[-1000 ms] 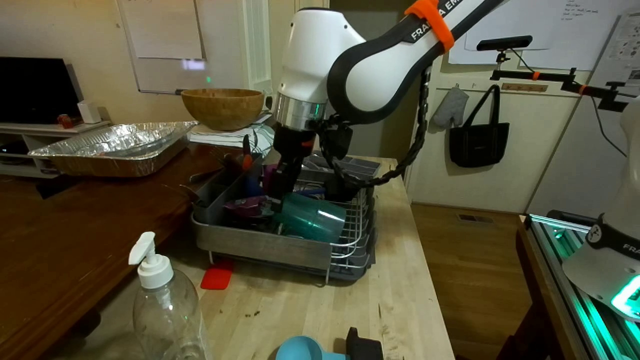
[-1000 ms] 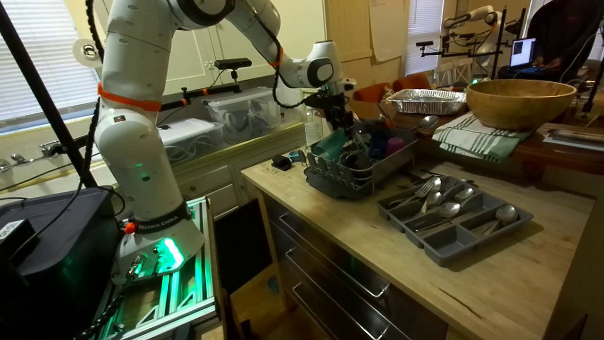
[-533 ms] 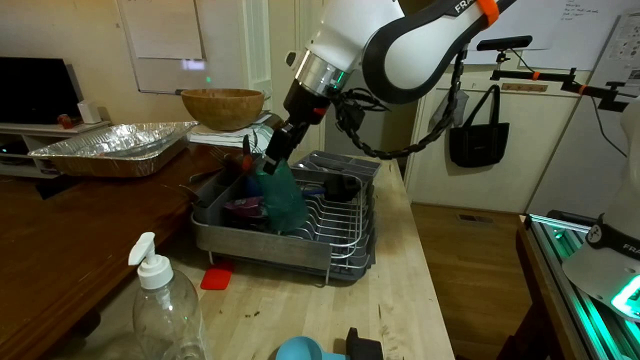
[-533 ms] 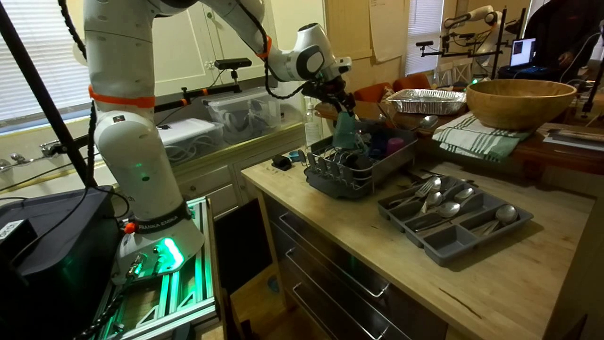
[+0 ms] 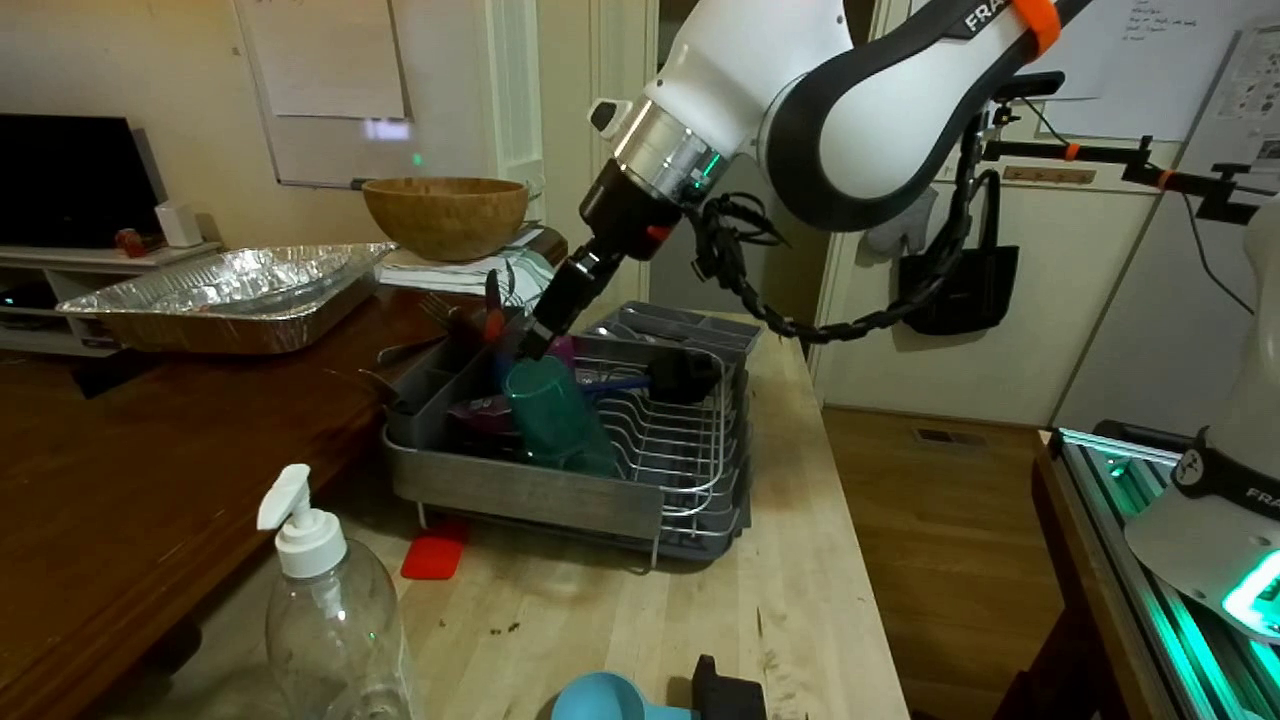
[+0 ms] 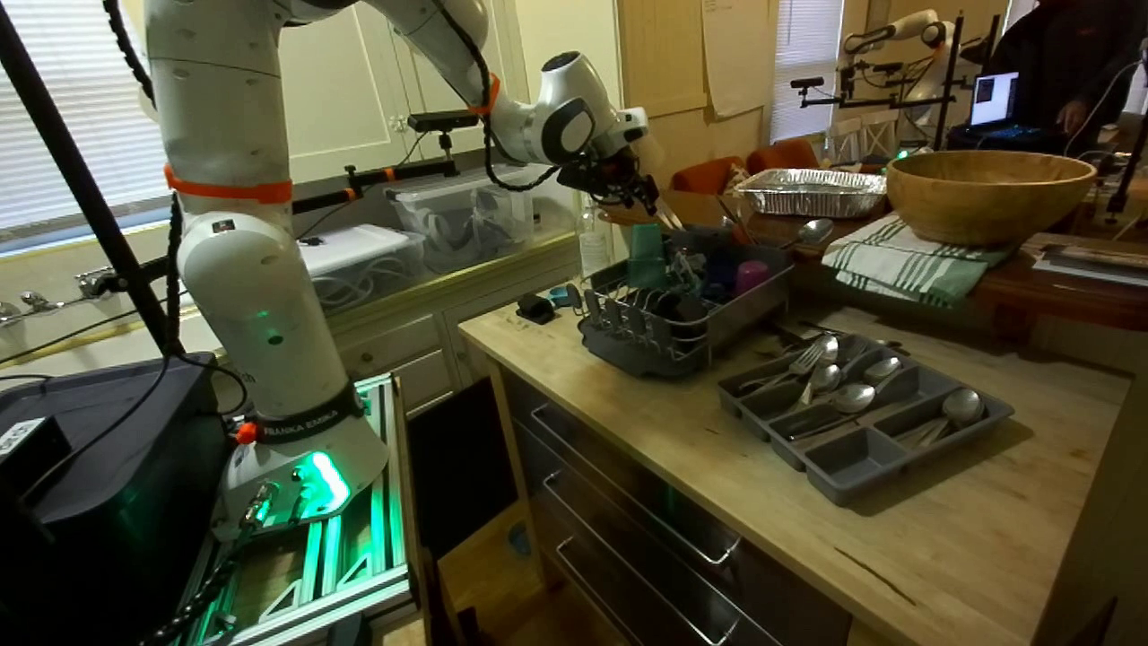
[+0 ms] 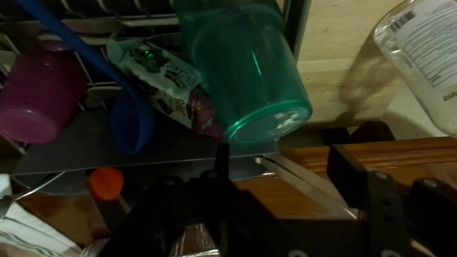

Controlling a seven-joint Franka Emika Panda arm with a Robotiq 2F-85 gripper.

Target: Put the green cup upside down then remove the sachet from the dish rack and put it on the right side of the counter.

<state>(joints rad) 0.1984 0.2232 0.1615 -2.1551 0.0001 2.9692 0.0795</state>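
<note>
The green cup stands base up in the dish rack, leaning slightly; it also shows in an exterior view. In the wrist view the cup has its closed base toward me. My gripper is open and empty, just off the cup's base; it also shows above the rack in an exterior view. The sachet, white and teal with a purple end, lies in the rack beside the cup, partly behind it. The counter carries the rack.
In the rack are a magenta cup, a blue spoon and a dark utensil holder with cutlery. A grey cutlery tray sits on the counter. A pump bottle and blue scoop stand on the counter's opposite end.
The cup lay on its side, then was tipped up in my gripper, and now stands mouth down. My gripper has let go and drawn back up, toward the robot's base.
</note>
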